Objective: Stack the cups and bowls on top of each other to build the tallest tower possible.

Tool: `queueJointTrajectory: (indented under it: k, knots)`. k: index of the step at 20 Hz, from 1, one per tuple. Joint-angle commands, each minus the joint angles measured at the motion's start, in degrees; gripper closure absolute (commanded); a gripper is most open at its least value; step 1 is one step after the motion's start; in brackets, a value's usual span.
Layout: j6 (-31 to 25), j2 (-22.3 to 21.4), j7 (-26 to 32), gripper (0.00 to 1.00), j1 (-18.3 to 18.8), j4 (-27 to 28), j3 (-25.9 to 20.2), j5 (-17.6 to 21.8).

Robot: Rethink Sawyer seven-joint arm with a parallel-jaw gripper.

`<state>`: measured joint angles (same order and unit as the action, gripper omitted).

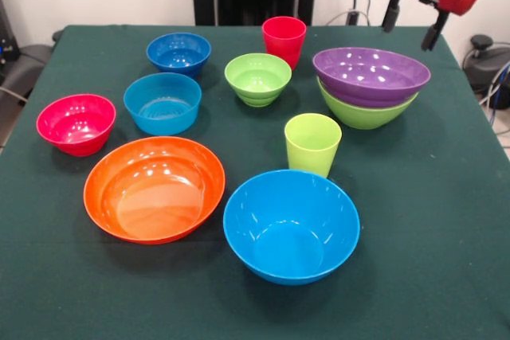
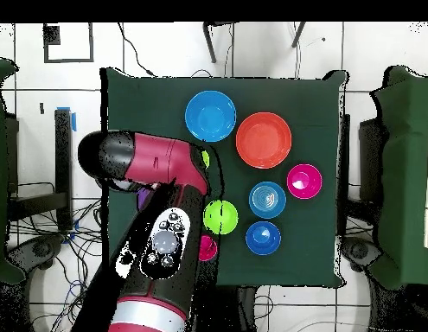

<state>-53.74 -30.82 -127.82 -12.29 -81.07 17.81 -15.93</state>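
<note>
The arm is hanging over the far right corner of the bench (image 1: 446, 220) as I'm looking across at it, and the hand (image 1: 413, 23) is showing two dark fingertips (image 1: 391, 12) pointing down with a clear gap between them, spread wide and carrying nothing.

To its left and a touch nearer to me, the tower (image 1: 368, 89) is sitting: a purple bowl (image 1: 370, 72) resting tilted inside a large green bowl (image 1: 362, 113), with nothing else in it that I can make out. The red cup (image 1: 284, 40) is standing on its own, upright, mouth up, off to the left of that stack and apart from it.

So here's what the next move is turning on, as I'm reading it: the hand is hovering off to the right of the stack, and every loose piece is lying away from it, to my left and towards me. The red cup is looking like the nearest one, along the back of the bench. The green cup (image 1: 311, 143) is standing upright just in front of the stack, beside the big blue bowl (image 1: 291, 224). Both cups are standing with their long axis vertical, so I'm guessing a straight drop over a rim is what's called for.

From above, the arm's body is covering the stack almost entirely.
</note>
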Motion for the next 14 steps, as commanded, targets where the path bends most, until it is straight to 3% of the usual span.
queueJointTrajectory:
  k: [1,6,14]
  knots:
    - [-0.23,0.84,-3.13,0.00,-1.61,-2.27,-6.66,2.02]
    - [10.10,4.59,-4.40,0.00,-3.04,-4.97,-6.30,3.49]
    - [16.78,8.46,-7.48,0.00,-6.39,-5.61,-3.20,4.60]
